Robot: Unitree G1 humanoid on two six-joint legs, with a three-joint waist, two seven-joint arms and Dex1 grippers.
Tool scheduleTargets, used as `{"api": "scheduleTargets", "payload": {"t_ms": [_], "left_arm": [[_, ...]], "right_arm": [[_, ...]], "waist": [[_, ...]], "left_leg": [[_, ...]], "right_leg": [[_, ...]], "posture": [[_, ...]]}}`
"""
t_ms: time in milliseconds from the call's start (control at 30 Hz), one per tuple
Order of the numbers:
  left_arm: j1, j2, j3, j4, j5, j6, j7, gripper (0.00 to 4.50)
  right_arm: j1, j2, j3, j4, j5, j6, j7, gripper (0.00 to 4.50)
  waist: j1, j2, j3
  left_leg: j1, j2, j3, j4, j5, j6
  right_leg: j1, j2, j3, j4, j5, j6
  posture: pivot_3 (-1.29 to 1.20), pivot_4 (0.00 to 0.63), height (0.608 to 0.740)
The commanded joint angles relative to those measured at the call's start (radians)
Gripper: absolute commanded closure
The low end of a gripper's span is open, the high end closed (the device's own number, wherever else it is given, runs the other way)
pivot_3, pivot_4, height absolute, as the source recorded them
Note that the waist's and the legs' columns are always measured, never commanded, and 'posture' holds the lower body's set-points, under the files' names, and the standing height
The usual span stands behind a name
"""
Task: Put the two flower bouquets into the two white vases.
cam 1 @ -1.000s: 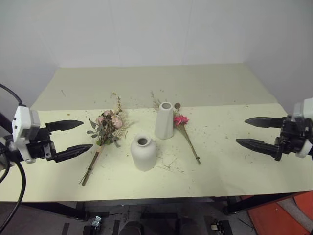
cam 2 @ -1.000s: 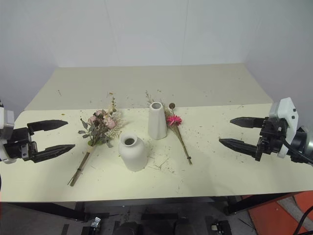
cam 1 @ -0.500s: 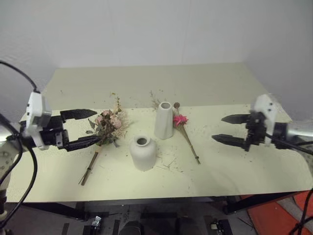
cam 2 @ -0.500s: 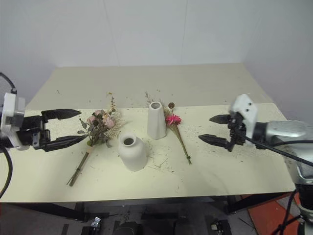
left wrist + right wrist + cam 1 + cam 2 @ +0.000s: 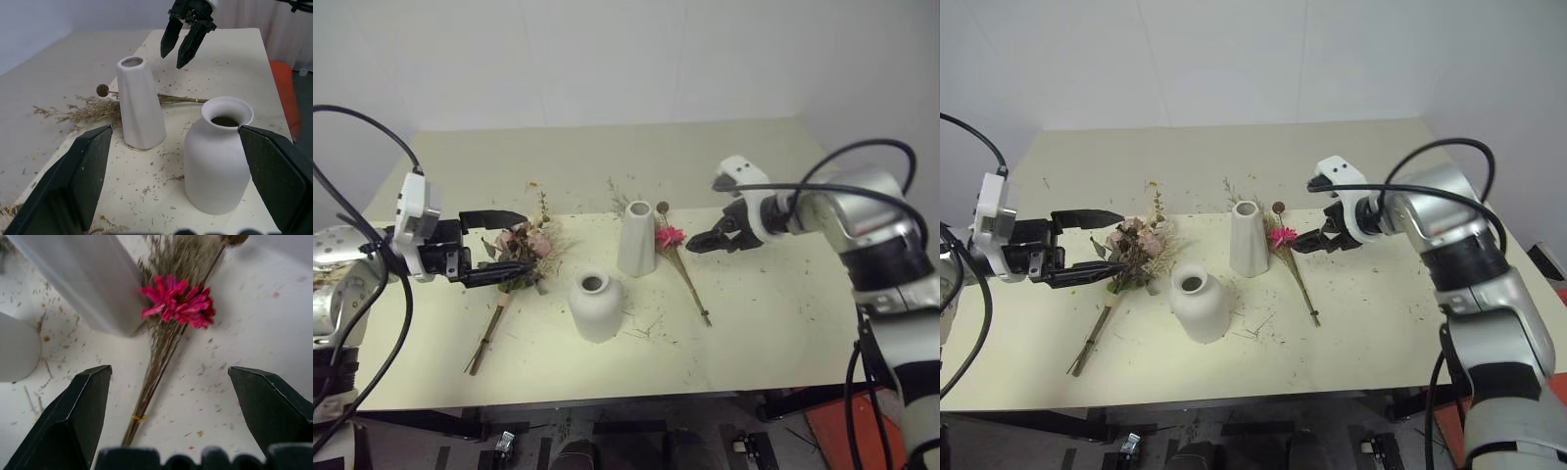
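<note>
While both bouquets lie flat on the pale yellow table (image 5: 773, 333), the two vases stand upright between them near the middle. Seen from the head camera, the squat vase (image 5: 595, 305) sits nearest the front edge, and the tall vase (image 5: 637, 239) stands at about 1 o'clock from it, a little farther back. The pink rose bouquet (image 5: 522, 257) lies at about 10 o'clock from the squat vase, its blooms toward the back and its brown stems trailing toward 7 o'clock. The left gripper (image 5: 499, 246) is well above the level of those blooms, its two black fingers spread wide and empty. The magenta bouquet (image 5: 676, 252) lies just beside the tall vase at its 3 o'clock, its beige grass and round seed pod reaching behind the vase and its thin stem running toward 5 o'clock. The right gripper (image 5: 707, 241) hovers tilted downward at about 3 o'clock from the magenta flower, close to it but above the table, its fingers parted and holding nothing. Dried crumbs (image 5: 651, 323) are scattered over the tabletop around the vases.
</note>
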Motion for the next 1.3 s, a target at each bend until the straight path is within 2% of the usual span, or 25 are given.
{"api": "scheduleTargets", "payload": {"t_ms": [33, 300, 500, 767, 900, 1100, 1233, 1267, 1300], "left_arm": [[-0.034, -0.005, 0.007, 0.006, 0.004, -0.026, -0.016, 0.03], [-0.056, -0.015, 0.001, 0.019, 0.008, -0.025, -0.046, 0.03], [-0.094, -0.016, 0.019, 0.041, -0.014, -0.014, -0.062, 0.03], [-0.137, -0.028, 0.043, 0.06, -0.039, -0.003, -0.054, 0.03], [-0.141, -0.033, 0.053, 0.063, -0.054, 0.0, -0.039, 0.0], [-0.136, -0.042, 0.075, 0.067, -0.057, 0.007, -0.009, 0.0], [-0.132, -0.05, 0.093, 0.067, -0.066, 0.011, 0.026, 0.0], [-0.131, -0.051, 0.096, 0.066, -0.07, 0.013, 0.032, 0.0], [-0.13, -0.053, 0.098, 0.065, -0.074, 0.018, 0.038, 0.0]], "right_arm": [[-0.074, 0.039, 0.109, 0.142, -0.064, -0.021, 0.072, 0.0], [-0.153, 0.187, 0.262, 0.407, -0.192, -0.122, 0.213, 0.0], [-0.142, 0.283, 0.274, 0.48, -0.254, -0.161, 0.247, 0.0], [-0.115, 0.36, 0.264, 0.571, -0.338, -0.218, 0.241, 0.0], [-0.097, 0.366, 0.255, 0.576, -0.375, -0.242, 0.253, 0.86], [-0.054, 0.332, 0.23, 0.528, -0.401, -0.219, 0.266, 2.98], [-0.037, 0.304, 0.128, 0.503, -0.383, -0.149, 0.214, 4.29], [-0.039, 0.299, 0.095, 0.498, -0.377, -0.126, 0.196, 4.48], [-0.045, 0.294, 0.043, 0.503, -0.368, -0.102, 0.164, 4.48]], "waist": [[0.0, 0.0, 0.0], [-0.005, 0.0, 0.0], [-0.024, 0.0, 0.0], [-0.026, 0.001, -0.001], [-0.026, 0.0, -0.001], [-0.026, 0.0, -0.002], [-0.024, 0.0, -0.002], [-0.024, 0.0, -0.002], [-0.024, 0.0, -0.002]], "left_leg": [[0.0, 0.0, 0.0, 0.0, 0.0, 0.0], [0.0, 0.0, 0.0, 0.0, 0.0, -0.001], [0.001, 0.0, 0.0, 0.001, 0.001, -0.002], [0.002, 0.0, -0.001, 0.001, 0.001, -0.002], [0.002, 0.0, -0.001, 0.001, 0.002, -0.003], [0.003, 0.0, -0.001, 0.001, 0.002, -0.003], [0.003, 0.0, -0.001, 0.001, 0.002, -0.003], [0.003, 0.0, -0.001, 0.001, 0.002, -0.003], [0.003, 0.0, -0.001, 0.001, 0.002, -0.003]], "right_leg": [[0.0, 0.0, 0.0, 0.0, 0.0, 0.0], [-0.001, 0.0, 0.0, 0.005, 0.0, 0.0], [-0.002, 0.0, -0.001, 0.008, 0.0, 0.0], [-0.002, 0.0, -0.001, 0.01, 0.0, 0.0], [-0.001, 0.0, -0.001, 0.01, 0.0, 0.0], [-0.001, 0.0, -0.001, 0.011, 0.0, 0.0], [-0.001, 0.0, -0.001, 0.01, 0.0, 0.0], [-0.001, 0.0, -0.001, 0.011, 0.0, 0.0], [-0.001, 0.0, -0.001, 0.01, 0.0, 0.0]], "posture": [[0.0, 0.15, 0.74], [0.0, 0.15, 0.74], [0.0, 0.15, 0.74], [0.0, 0.15, 0.74], [0.0, 0.15, 0.74], [0.0, 0.15, 0.74], [0.0, 0.15, 0.74], [0.0, 0.15, 0.74], [0.0, 0.15, 0.74]]}}
